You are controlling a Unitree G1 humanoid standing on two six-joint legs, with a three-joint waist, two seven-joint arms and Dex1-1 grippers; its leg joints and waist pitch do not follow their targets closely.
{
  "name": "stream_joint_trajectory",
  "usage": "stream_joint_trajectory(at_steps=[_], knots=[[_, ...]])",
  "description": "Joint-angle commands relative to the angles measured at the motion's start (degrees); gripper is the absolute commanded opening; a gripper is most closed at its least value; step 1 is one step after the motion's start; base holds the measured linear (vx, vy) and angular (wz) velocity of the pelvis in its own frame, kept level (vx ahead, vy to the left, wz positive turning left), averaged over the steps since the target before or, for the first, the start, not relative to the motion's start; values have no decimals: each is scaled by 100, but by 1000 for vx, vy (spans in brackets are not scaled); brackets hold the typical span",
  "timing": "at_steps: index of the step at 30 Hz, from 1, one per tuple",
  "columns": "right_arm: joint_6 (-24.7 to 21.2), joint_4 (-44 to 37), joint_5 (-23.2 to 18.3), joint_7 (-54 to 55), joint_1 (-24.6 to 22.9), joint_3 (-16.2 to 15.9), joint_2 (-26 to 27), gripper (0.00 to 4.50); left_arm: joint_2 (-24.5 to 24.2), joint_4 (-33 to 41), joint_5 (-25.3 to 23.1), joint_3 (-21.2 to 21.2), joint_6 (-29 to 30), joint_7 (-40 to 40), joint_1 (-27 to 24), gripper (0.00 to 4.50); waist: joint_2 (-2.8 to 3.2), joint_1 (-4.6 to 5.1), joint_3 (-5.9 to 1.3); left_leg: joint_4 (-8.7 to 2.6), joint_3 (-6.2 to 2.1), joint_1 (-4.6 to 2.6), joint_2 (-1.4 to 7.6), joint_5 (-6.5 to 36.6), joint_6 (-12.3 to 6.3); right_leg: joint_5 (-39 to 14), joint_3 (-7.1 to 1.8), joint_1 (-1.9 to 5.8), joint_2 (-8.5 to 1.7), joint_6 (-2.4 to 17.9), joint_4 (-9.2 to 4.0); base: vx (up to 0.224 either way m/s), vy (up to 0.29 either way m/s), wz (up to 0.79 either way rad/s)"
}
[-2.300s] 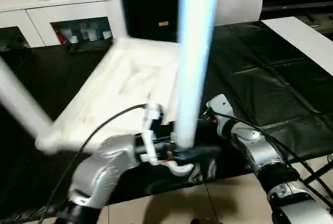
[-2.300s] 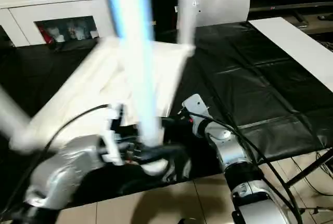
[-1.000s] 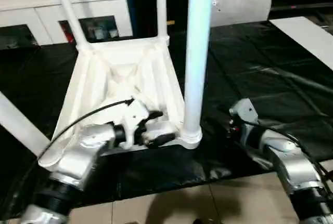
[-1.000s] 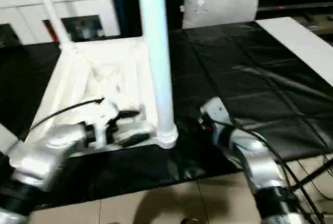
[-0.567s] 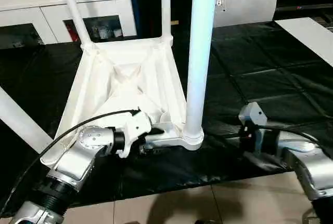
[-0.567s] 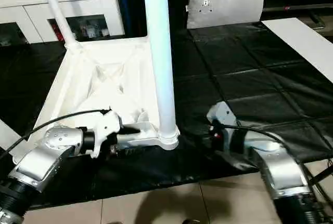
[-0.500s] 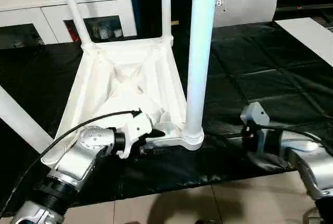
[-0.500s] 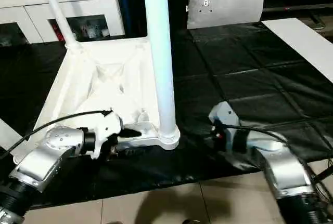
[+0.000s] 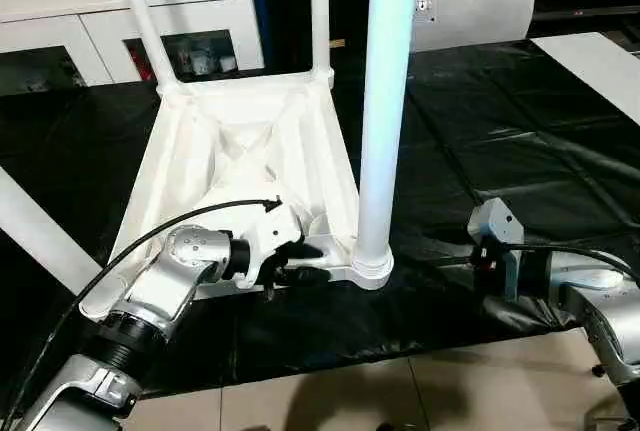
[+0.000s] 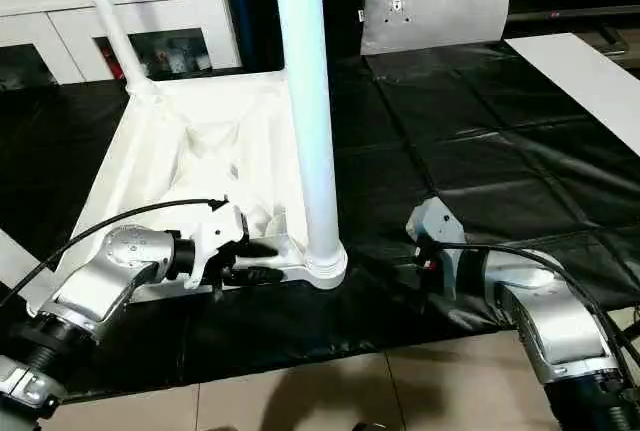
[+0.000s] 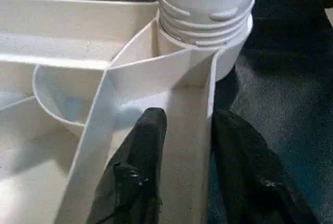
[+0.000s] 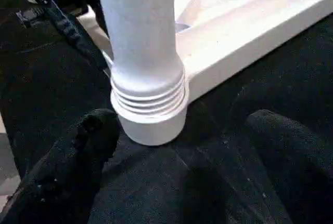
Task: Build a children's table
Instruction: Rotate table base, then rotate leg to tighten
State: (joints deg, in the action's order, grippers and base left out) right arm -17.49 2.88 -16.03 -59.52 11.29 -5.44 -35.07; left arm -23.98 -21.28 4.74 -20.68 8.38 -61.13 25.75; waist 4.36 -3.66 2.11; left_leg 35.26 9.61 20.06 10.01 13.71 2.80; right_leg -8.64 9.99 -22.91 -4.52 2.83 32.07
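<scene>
Tabletop (image 9: 240, 151) inverted, legs (image 9: 385, 101) upright.

No legible text, brand, number or sign anywhere. Grey cushion (image 10: 435, 6) at the far edge of the worktop carries a small white tag with dark marks; too small to read. Items behind the glass door of the white cabinet (image 9: 190, 54) show red and white patches, possibly packaging; nothing readable. White plastic of the tabletop (image 9: 240, 166) and its legs (image 9: 385, 101) bears no print visible.
</scene>
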Motion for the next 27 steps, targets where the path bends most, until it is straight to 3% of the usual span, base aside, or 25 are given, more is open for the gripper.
stream_joint_trajectory(at_steps=[1, 6, 10, 11, 15, 16, 19, 20, 22, 24, 25, 27], knots=[[-55, -90, -68, -47, 13, -36, -22, 450, -81, -13, -30, -47, 44, -95, 38, 117, -56, -30, -339, -374, -133, 38, 256, 651, -550, -2579, -309, 370, -449, -165, -549, 0, 0, 0], [-80, -55, -51, -46, 85, -40, 40, 450, -105, 18, 0, -30, 3, -210, -8, 71, -78, -36, -350, -372, -137, 46, 267, 580, -576, -2452, -321, 373, -458, -135, -526, 0, 0, 0], [-63, 37, -46, -99, 221, -127, 111, 450, -10, -123, -63, 16, -149, -108, 17, 36, -62, -41, -347, -370, -136, 51, 263, 555, -591, -2419, -312, 374, -455, -97, -525, 0, 0, 0], [-39, 101, -37, -149, 286, -153, 121, 450, -5, -144, -77, -12, -167, -142, 14, 26, -33, -43, -351, -371, -139, 45, 267, 565, -582, -2420, -314, 375, -456, -98, -516, 0, 0, 0], [9, 347, -182, -404, 577, -126, 201, 450, 24, -193, -69, -12, -295, -199, 4, 8, -45, -26, -370, -364, -143, 62, 274, 525, -608, -2288, -323, 392, -460, -75, -492, 0, 0, 0], [7, 400, -210, -474, 639, -124, 207, 450, 40, -212, -56, 9, -326, -197, 16, 8, -79, -23, -370, -366, -142, 63, 286, 501, -622, -2241, -330, 391, -460, -64, -487, 0, 0, 0], [93, 558, -185, -651, 787, -174, 200, 450, 62, -233, 3, 35, -420, -274, 31, 8, -60, -38, -378, -360, -143, 61, 301, 411, -672, -2109, -343, 384, -471, 44, -448, 0, 0, 0], [313, 740, -56, -794, 940, -306, 203, 450, 56, -173, 56, 15, -450, -397, -7, 8, -92, -48, -384, -359, -139, 67, 304, 376, -677, -2082, -348, 392, -482, 62, -434, 0, 0, 0], [328, 859, -44, -889, 1046, -374, 227, 450, 39, -126, 60, -30, -457, -483, -41, 8, -91, -49, -379, -359, -131, 65, 298, 363, -682, -2125, -350, 389, -482, 95, -437, 0, 0, 0], [237, 953, -119, -1022, 1136, -395, 269, 433, 12, -121, 0, -93, -497, -530, -62, 2, -77, -55, -380, -360, -138, 64, 315, 329, -706, -2083, -356, 386, -481, 138, -422, 0, 0, 0], [285, 1108, -110, -1178, 1260, -465, 315, 433, -47, -64, -74, -211, -558, -651, -122, 2, -118, -61, -383, -357, -131, 67, 313, 324, -720, -2073, -358, 390, -482, 137, -417, 0, 0, 0], [289, 1219, -130, -1313, 1347, -511, 347, 398, -83, -15, -117, -282, -613, -731, -166, 0, -84, -77, -391, -354, -138, 57, 338, 259, -736, -1986, -372, 378, -493, 204, -388, 0, 0, 0]])
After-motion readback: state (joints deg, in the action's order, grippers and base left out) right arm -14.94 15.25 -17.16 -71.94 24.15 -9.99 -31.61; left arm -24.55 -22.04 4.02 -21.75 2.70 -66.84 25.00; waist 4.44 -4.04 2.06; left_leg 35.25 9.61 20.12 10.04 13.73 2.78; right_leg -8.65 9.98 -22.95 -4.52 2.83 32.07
